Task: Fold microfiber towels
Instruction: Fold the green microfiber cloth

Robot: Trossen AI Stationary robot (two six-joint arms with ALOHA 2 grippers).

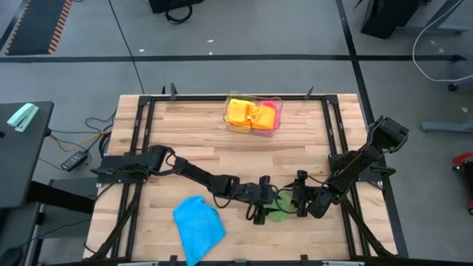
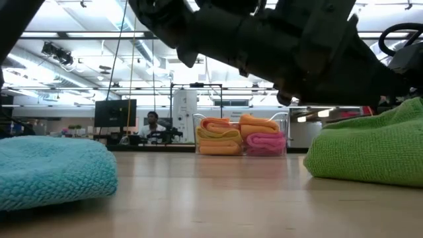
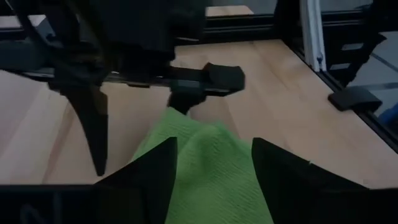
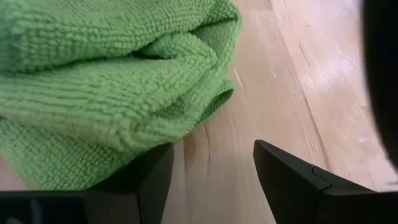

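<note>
A crumpled green towel (image 1: 280,210) lies on the wooden table near its front edge, between my two grippers. My left gripper (image 3: 214,180) comes from the table's left and is open, its fingers on either side of the towel's near part (image 3: 208,174). My right gripper (image 4: 214,180) comes from the right and is open over bare wood, with the green towel (image 4: 106,81) just beside one finger. A blue towel (image 1: 198,222) lies bunched at the front left. Folded orange, yellow and pink towels (image 1: 251,113) sit in a clear tray. My left gripper has the green towel's raised fold (image 3: 205,165) between its open fingers, which come nearly level from the table's left. The towel rests on the table. I cannot tell whether the fingers touch it. My right gripper has the towel's edge (image 4: 155,134) beside one finger (image 4: 146,177); whether they touch, I cannot tell.
The clear tray (image 1: 278,103) stands at the table's far edge, near the middle. A black frame (image 1: 336,140) runs along the table's sides. Bare wood lies between the tray and the grippers. A person sits far off in the room behind (image 2: 153,125).
</note>
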